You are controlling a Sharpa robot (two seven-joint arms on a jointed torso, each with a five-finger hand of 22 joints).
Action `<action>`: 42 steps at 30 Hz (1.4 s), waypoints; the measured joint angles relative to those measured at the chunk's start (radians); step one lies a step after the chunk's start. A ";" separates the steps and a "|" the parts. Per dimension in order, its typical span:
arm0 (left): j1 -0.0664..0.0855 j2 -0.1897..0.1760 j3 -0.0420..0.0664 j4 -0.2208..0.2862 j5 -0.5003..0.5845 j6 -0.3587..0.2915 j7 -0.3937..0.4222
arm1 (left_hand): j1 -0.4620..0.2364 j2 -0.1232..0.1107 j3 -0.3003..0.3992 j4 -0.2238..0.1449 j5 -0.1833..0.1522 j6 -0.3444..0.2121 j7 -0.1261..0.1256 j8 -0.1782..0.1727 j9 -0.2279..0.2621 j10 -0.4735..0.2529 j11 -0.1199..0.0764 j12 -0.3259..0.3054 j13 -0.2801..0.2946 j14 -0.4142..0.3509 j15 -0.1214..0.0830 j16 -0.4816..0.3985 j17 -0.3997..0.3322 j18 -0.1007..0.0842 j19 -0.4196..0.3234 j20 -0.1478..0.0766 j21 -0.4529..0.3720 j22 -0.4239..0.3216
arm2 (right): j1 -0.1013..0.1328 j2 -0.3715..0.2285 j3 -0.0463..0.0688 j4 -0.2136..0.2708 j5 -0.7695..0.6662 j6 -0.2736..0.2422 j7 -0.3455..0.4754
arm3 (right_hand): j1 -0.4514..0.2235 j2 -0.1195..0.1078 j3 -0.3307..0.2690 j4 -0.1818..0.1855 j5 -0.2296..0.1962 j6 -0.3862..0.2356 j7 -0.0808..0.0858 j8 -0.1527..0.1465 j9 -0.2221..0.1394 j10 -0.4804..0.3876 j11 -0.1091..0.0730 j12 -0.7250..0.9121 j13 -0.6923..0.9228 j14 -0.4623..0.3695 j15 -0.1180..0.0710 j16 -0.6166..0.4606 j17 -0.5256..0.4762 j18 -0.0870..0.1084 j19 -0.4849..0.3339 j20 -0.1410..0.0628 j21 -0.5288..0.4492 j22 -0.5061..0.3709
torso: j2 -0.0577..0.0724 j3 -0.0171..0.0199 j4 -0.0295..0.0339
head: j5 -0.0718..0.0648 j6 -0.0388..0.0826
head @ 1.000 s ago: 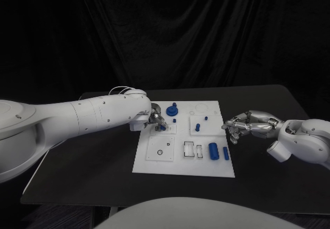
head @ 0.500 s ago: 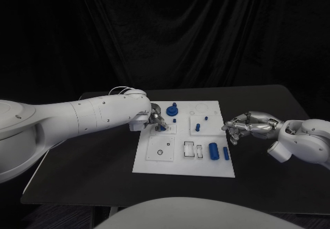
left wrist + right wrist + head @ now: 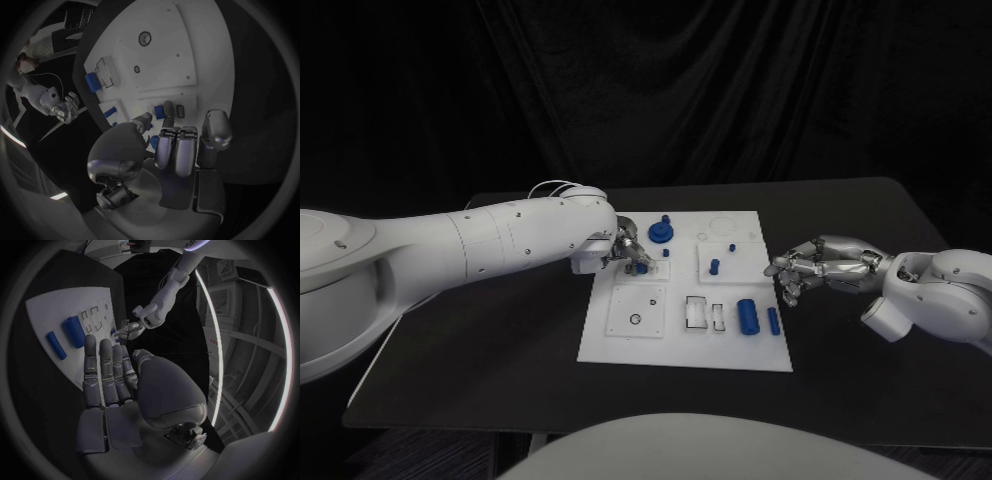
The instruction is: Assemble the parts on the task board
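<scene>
The white task board [image 3: 687, 340] lies in the middle of the black table [image 3: 488, 350]. The left hand [image 3: 626, 252] reaches over the board's left edge near its far end, its fingers [image 3: 177, 150] curled down around a small blue peg [image 3: 168, 109] that stands at the board; the fingertips close on it, so the hand grips this piece. Just beyond the hand, a round blue part with a stub on top [image 3: 661, 231] stands at the far side of the board. Another short blue peg [image 3: 714, 267] stands upright on the raised plate right of the hand. Nearer the robot, a thick blue cylinder [image 3: 749, 316] and a thinner blue rod [image 3: 773, 321] lie side by side on the board's right half, next to two rectangular slots [image 3: 695, 312].

The right hand [image 3: 808, 267] hovers just off the board's right edge, above the table, holding nothing; in the right wrist view its fingers [image 3: 106, 375] stretch out straight, side by side, toward the board.
</scene>
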 measured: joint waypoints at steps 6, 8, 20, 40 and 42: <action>0.000 0.003 0.001 -0.006 0.000 0.000 -0.001 | -0.005 0.005 -0.011 0.012 -0.007 0.000 0.002 -0.008 -0.003 0.000 0.000 0.000 0.000 0.004 0.004 0.000 0.000 0.000 0.000 0.000 0.000 0.000 | 0.000 0.001 0.000 0.000 0.000 0.006 -0.007 | -0.004 0.004 0.000 0.000 -0.004 0.000 0.000 0.000 0.000 -0.004 0.004 0.000 -0.004 0.000 0.000 0.000 -0.003 0.000 0.000 0.000 0.000 -0.001 | 0.000 0.0001 -0.0001 | 0.000 0.000; 0.000 0.003 0.001 -0.007 0.001 -0.001 -0.001 | -0.005 0.005 -0.020 0.020 -0.015 0.000 0.002 -0.008 -0.005 0.000 0.000 0.000 0.000 0.004 0.004 0.000 0.000 0.000 0.000 0.000 -0.004 0.001 | 0.000 0.001 0.000 0.000 0.000 0.008 -0.009 | -0.004 0.004 0.000 0.000 -0.008 0.000 0.000 0.000 -0.001 -0.004 0.004 0.000 -0.005 -0.004 0.004 0.000 -0.005 0.000 0.000 0.000 -0.006 -0.003 | 0.000 0.0000 -0.0002 | 0.001 0.000; -0.008 -0.011 -0.003 0.009 0.001 -0.060 0.018 | -0.012 0.012 -0.104 0.087 -0.047 0.019 -0.006 0.024 0.042 0.000 0.000 0.007 0.000 0.004 0.004 0.000 0.000 0.000 0.015 -0.003 0.008 0.032 | 0.000 0.000 0.000 -0.001 0.000 0.019 -0.020 | -0.016 0.008 -0.003 0.003 -0.016 -0.006 0.001 0.000 -0.002 -0.007 0.007 0.000 -0.013 -0.010 0.004 0.000 -0.013 0.000 -0.004 0.004 -0.011 -0.008 | 0.000 0.0001 -0.0003 | 0.002 0.000; -0.013 -0.132 -0.007 0.150 0.000 -0.240 0.086 | -0.025 0.010 -0.231 0.136 -0.052 -0.030 0.003 0.040 0.107 0.000 0.000 0.015 0.000 0.004 0.004 0.000 0.000 0.000 0.031 -0.009 0.014 0.045 | 0.000 -0.009 0.000 0.001 0.000 0.027 -0.036 | -0.036 0.017 -0.011 0.000 -0.026 -0.010 0.004 0.000 -0.004 -0.007 0.007 0.000 -0.023 -0.021 0.007 0.000 -0.024 0.000 -0.007 0.007 -0.019 -0.014 | 0.000 -0.0003 0.0009 | 0.011 0.000; -0.013 -0.144 -0.007 0.159 0.000 -0.252 0.086 | -0.020 0.017 -0.236 0.136 -0.051 -0.030 0.003 0.040 0.108 0.000 0.000 0.015 0.000 0.004 0.004 0.000 0.000 0.000 0.031 -0.009 0.014 0.045 | 0.000 -0.009 0.000 0.002 0.000 0.027 -0.038 | -0.037 0.018 -0.014 0.003 -0.026 -0.010 0.004 0.000 -0.004 -0.007 0.007 0.000 -0.023 -0.021 0.007 0.000 -0.024 0.000 -0.007 0.007 -0.019 -0.014 | 0.000 -0.0004 0.0009 | 0.012 0.000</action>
